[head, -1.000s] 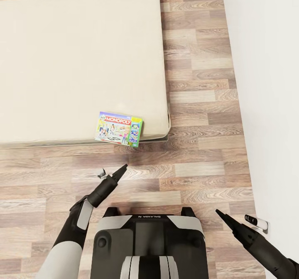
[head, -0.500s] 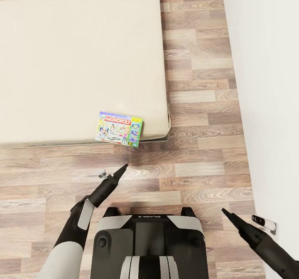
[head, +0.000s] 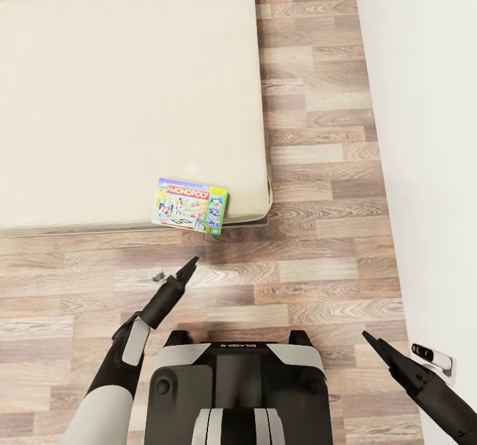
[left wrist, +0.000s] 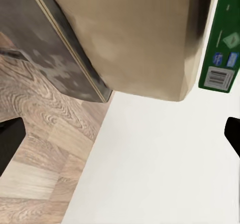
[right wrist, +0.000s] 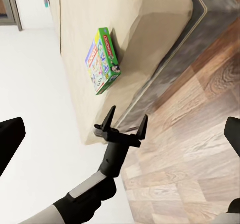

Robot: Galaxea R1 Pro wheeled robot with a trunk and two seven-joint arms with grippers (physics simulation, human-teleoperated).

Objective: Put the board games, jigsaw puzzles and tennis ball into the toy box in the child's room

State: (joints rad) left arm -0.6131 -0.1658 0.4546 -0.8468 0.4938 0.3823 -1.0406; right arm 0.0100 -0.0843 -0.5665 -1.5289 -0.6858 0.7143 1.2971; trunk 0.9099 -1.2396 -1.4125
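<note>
Lying flat at the near right corner of the bed (head: 126, 100), the green-edged Monopoly board game (head: 190, 204) sat with its near edge right at the mattress lip, slightly askew, and nothing touched it. The mattress filled the upper left of the head view, its grey frame (head: 99, 229) showing as a thin strip along the near side. Between the bed and the white wall (head: 430, 134) ran a lane of bare wood floor (head: 318, 167), and another open band of floor lay between the bed's near side and the robot's base (head: 238, 392). The left gripper (head: 173, 274) hung over that band, near the box but apart from it; seen from the right wrist camera its two fingers (right wrist: 109, 119) were spread wide with nothing between them. The right gripper (head: 405, 356) hovered low by the wall, one finger close to it, also parted and empty. In the left wrist view the box's green edge (left wrist: 220, 39) showed beside the mattress corner.
</note>
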